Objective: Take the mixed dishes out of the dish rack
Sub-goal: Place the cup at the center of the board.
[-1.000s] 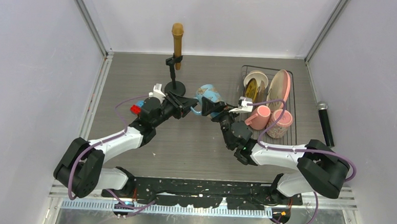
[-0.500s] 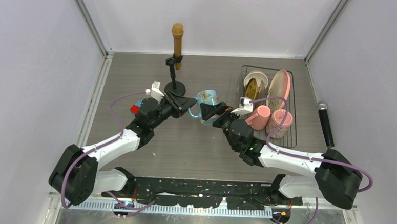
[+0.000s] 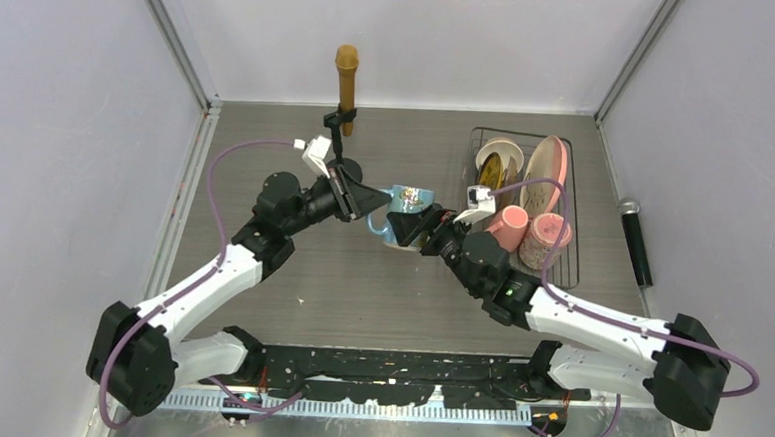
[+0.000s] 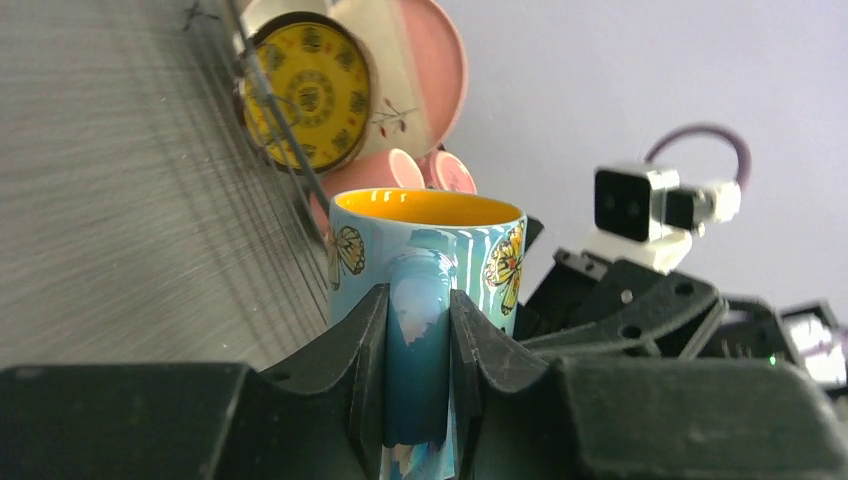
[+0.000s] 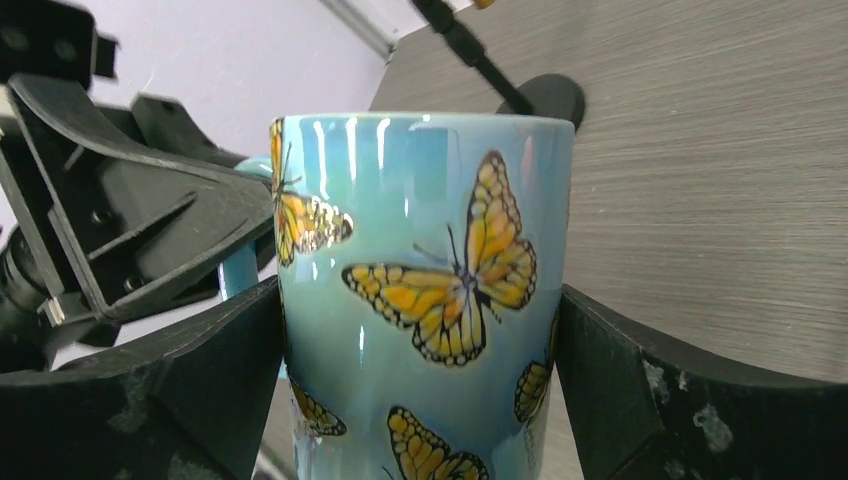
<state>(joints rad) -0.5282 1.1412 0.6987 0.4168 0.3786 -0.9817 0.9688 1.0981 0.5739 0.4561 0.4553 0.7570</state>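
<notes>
The left gripper (image 4: 417, 335) pinches the mug (image 4: 430, 240) by its handle. The right gripper (image 5: 420, 385), spread wide around its body, should draw back straight, without brushing it.

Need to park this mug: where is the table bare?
Bare table lies near, between the two arms, and along the left edge beside the left arm. A smaller patch sits at the far edge between the microphone stand and the rack. The rack's side is crowded.
</notes>
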